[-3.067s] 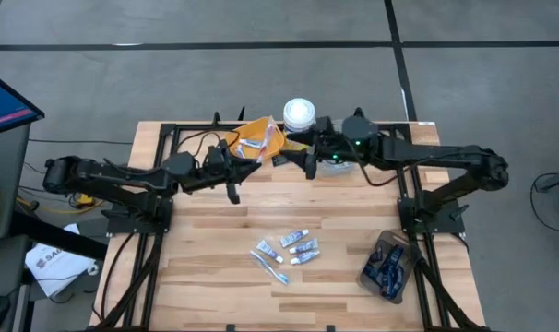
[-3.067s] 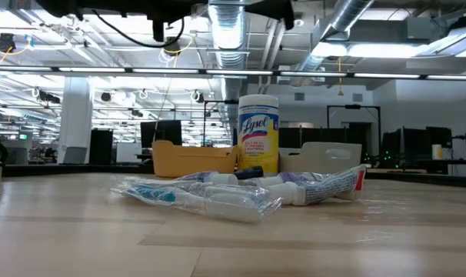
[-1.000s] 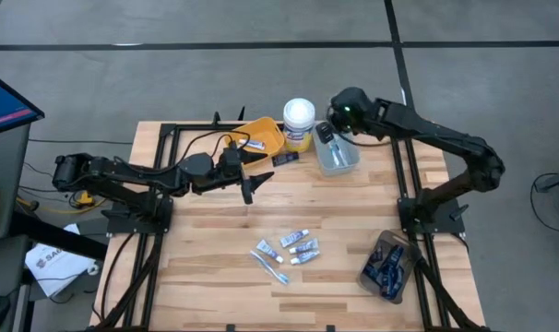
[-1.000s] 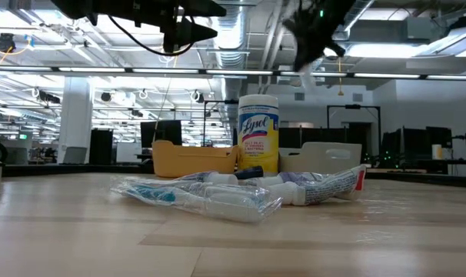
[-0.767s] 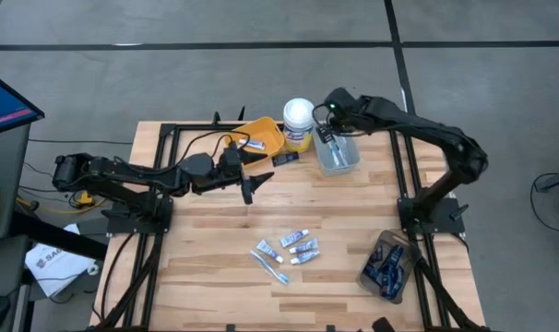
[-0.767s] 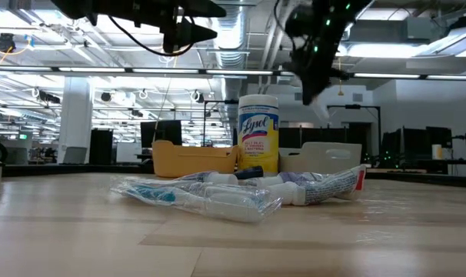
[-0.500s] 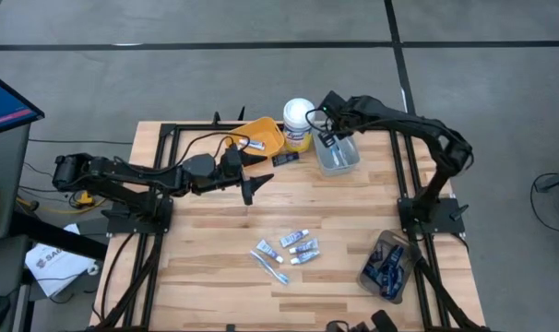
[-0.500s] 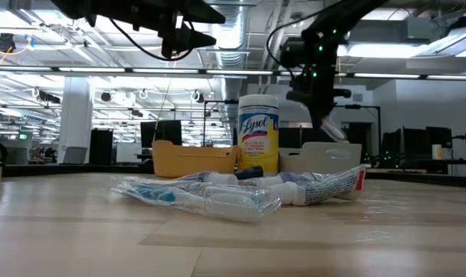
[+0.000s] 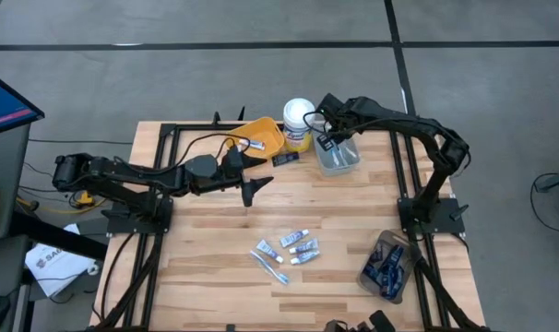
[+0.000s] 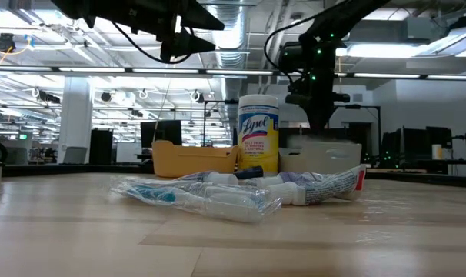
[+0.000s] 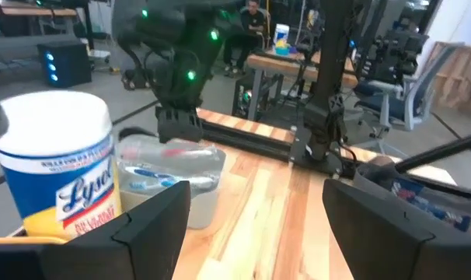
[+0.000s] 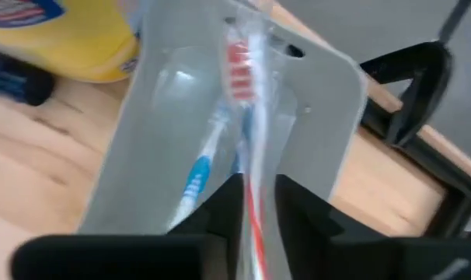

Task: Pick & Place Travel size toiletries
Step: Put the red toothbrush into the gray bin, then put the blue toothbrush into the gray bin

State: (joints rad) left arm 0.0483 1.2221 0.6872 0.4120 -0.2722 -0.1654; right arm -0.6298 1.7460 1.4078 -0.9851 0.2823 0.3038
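Note:
The travel size toiletries (image 9: 287, 251) lie in a small heap on the middle of the table, seen close in the low view (image 10: 241, 192). My right gripper (image 9: 326, 141) hangs over a clear plastic bin (image 9: 339, 159) at the far side, pointing steeply down, shut on a wrapped red-and-white toothbrush (image 12: 247, 117). A blue toothbrush (image 12: 195, 183) lies in that bin. My left gripper (image 9: 252, 191) is open and level above the table, left of centre, with nothing between its fingers (image 11: 255, 225). My right gripper pinches the wrapped toothbrush between its two fingers, at a spot along its shaft (image 12: 255, 183). The fingers come from above, slanting down, and lie along it. Its far end (image 12: 237, 62) reaches down into the clear bin; I cannot tell whether it rests on the bin's floor.
A yellow canister with a white lid (image 9: 299, 114) stands at the far edge between an orange bin (image 9: 261, 136) and the clear bin. A dark packet (image 9: 284, 159) lies in front of the canister. A dark tray (image 9: 388, 267) of navy packets sits at the near right corner.
My right gripper has come down over the clear bin and toward the table's right, tipping to point more steeply down. The wrapped toothbrush, which my left gripper held, has gone down into the bin.

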